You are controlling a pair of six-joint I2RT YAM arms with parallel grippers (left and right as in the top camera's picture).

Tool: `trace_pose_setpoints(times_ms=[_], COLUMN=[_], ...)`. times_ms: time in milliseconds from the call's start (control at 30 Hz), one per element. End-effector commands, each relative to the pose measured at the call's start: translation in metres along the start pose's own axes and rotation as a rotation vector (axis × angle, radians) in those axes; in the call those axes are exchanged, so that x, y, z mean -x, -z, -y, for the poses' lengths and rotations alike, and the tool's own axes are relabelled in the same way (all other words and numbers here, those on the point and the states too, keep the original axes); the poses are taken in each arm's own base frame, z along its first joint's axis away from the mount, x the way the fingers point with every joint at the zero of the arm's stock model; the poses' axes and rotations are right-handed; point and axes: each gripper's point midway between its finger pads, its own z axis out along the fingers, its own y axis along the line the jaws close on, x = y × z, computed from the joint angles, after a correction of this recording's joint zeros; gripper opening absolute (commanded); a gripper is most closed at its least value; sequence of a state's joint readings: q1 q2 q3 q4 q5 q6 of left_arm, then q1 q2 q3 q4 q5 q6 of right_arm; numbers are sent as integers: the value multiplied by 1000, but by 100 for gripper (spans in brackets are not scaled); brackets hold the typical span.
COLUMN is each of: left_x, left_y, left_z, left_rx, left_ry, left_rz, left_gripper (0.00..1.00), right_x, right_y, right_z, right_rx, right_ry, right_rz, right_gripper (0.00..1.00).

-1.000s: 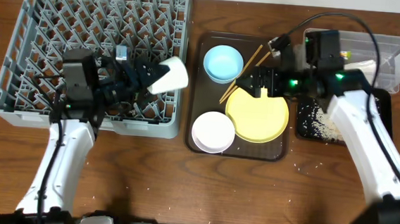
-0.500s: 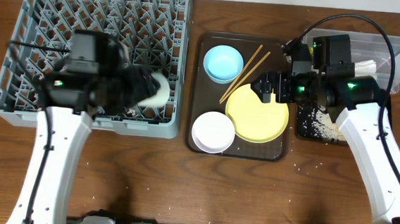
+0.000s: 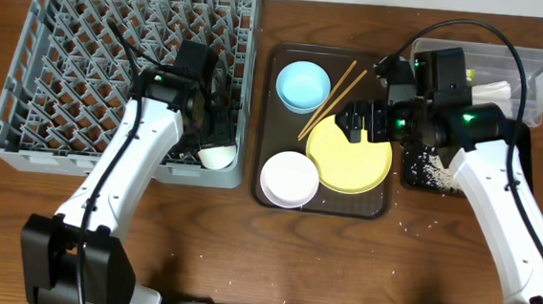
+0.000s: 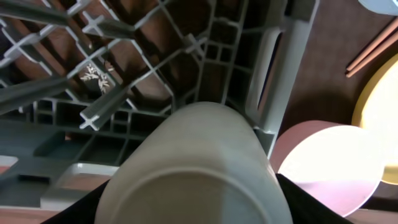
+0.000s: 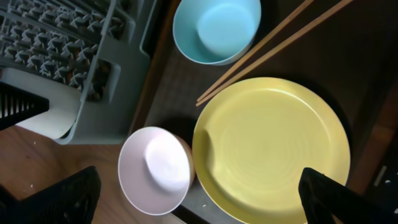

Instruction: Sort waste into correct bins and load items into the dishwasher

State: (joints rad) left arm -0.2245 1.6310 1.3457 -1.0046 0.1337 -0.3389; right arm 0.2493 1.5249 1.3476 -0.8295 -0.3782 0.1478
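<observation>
Pinching the small white cup (image 3: 218,155) between its fingers (image 4: 68,214), the left gripper (image 3: 208,133) holds it low in the near right corner of the large grey pegged plastic dish rack (image 3: 22,149), beside the wall facing the brown serving tray (image 3: 266,123); whether it rests on the grid I cannot tell. The right gripper (image 3: 358,120), fingers (image 5: 62,199) spread wide, hovers over the far edge of the round yellow plate (image 3: 352,162), and the pair of wooden chopsticks (image 3: 331,101) lies just beyond, long axis slanting toward the far right, so this arm seems the nearer for both
</observation>
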Motion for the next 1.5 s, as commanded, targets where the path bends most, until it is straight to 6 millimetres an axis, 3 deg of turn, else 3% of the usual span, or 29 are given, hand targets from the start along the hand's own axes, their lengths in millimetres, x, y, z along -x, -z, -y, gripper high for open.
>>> trace_pose_setpoints(times_ms=[0,233,367,633,833,1067,1133,1367,1467], left_x=[6,26,32,15,-4,4,9,9,8], left_y=[0,17,20,4,-6,-4,-3,-4,-4], left_z=[-9,-7,-16,-14,3,-7,-14,-13,-12], left_rx=[64,80,138,150,106,167,209,204,198], left_ry=[-21,-28,-29,-57,-78,-78,-78,-79,-78], left_rz=[25,100,130,77,22,59,87,86,85], left_gripper=[34,34,34,34,34,35,40,40,52], right_x=[2,5,5,5,6,3,3,3,3], right_y=[2,2,2,1,1,1,1,1,1], right_z=[-6,-7,-7,-7,-7,-7,-7,-7,-7], right_rx=[1,-2,-2,-2,-1,-3,-3,-3,-3], right_ry=[29,38,38,39,40,36,38,38,38], right_rz=[10,22,21,23,27,15,12,12,12], right_gripper=[99,99,99,99,99,99,99,99,99])
